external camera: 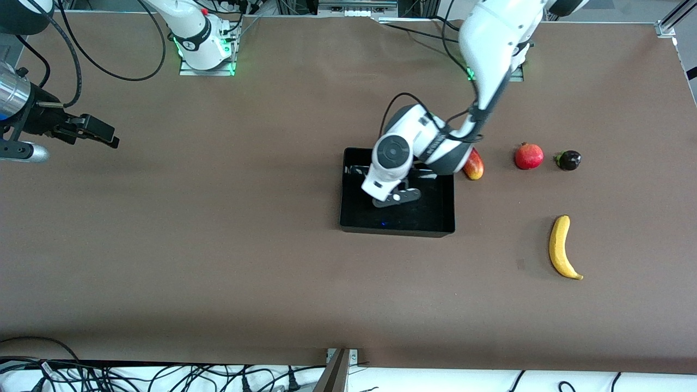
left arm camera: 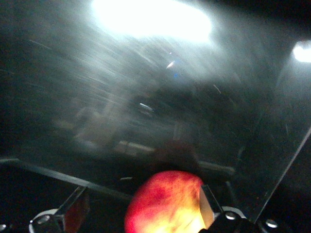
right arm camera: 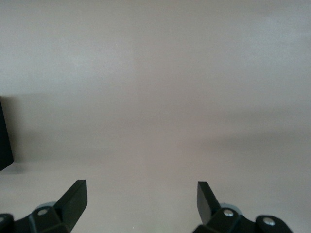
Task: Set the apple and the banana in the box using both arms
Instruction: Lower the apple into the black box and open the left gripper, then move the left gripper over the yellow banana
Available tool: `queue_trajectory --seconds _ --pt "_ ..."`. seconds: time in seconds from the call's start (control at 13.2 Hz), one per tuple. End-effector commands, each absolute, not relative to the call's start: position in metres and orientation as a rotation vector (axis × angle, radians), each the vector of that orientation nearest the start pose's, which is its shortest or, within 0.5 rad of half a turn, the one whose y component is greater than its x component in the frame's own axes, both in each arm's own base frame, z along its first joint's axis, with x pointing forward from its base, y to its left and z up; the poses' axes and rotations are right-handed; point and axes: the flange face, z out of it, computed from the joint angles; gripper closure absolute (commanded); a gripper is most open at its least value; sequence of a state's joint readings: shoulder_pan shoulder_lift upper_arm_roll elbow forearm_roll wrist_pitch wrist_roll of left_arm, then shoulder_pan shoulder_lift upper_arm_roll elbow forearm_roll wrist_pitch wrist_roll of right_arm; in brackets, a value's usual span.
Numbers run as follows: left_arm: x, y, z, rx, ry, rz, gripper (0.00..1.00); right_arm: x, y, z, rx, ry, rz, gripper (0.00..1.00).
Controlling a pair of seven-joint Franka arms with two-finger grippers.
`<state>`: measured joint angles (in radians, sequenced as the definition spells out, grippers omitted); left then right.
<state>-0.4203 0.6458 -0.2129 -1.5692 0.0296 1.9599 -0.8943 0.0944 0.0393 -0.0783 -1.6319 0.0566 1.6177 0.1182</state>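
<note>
The black box [external camera: 430,212] stands mid-table. My left gripper [external camera: 396,197] is low inside it. In the left wrist view the left gripper [left arm camera: 141,191] is open wide over the box's glossy floor [left arm camera: 146,97]. The red-and-yellow apple [left arm camera: 165,206] lies between its fingers, against one finger [left arm camera: 206,206] and apart from the other. The arm hides the apple in the front view. The yellow banana [external camera: 562,247] lies on the table toward the left arm's end, nearer the front camera than the box. My right gripper [external camera: 106,136] [right arm camera: 141,189] is open and empty, waiting over bare table at the right arm's end.
A red-yellow mango-like fruit [external camera: 474,164] lies right beside the box, partly under the left arm. A red pomegranate [external camera: 529,156] and a dark round fruit [external camera: 568,160] lie in a row with it, toward the left arm's end.
</note>
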Motion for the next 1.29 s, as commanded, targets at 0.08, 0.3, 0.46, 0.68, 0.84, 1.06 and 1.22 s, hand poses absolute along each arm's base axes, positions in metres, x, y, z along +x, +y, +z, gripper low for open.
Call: queue_trajectory --seconds 0.08,0.3,0.46,0.68,0.84,1.06,1.22 --pt "0.625 -0.229 0.346 -3.029 -0.281 0.458 0.0 0.57 0.014 0.584 -3.1 0.147 0.068 0.0" --pt "0.662 -0.085 0.342 -3.042 -0.04 0.43 0.0 0.571 0.015 0.586 -3.099 0.149 0.059 0.0" --pt "0.679 -0.011 0.333 -3.025 0.109 0.32 0.0 0.571 0.016 0.586 -3.095 0.157 0.059 0.0" --pt "0.692 0.048 0.288 -2.998 0.263 0.236 0.0 0.571 0.016 0.586 -3.094 0.161 0.062 0.0" --pt "0.699 0.064 0.25 -3.01 0.337 0.163 0.0 0.571 0.016 0.586 -3.092 0.164 0.062 0.0" --pt "0.697 0.083 0.203 -2.991 0.385 0.101 0.0 0.571 0.015 0.585 -3.089 0.167 0.062 0.0" --pt "0.695 0.083 0.178 -2.995 0.407 0.069 0.0 0.571 0.015 0.586 -3.089 0.166 0.06 0.0"
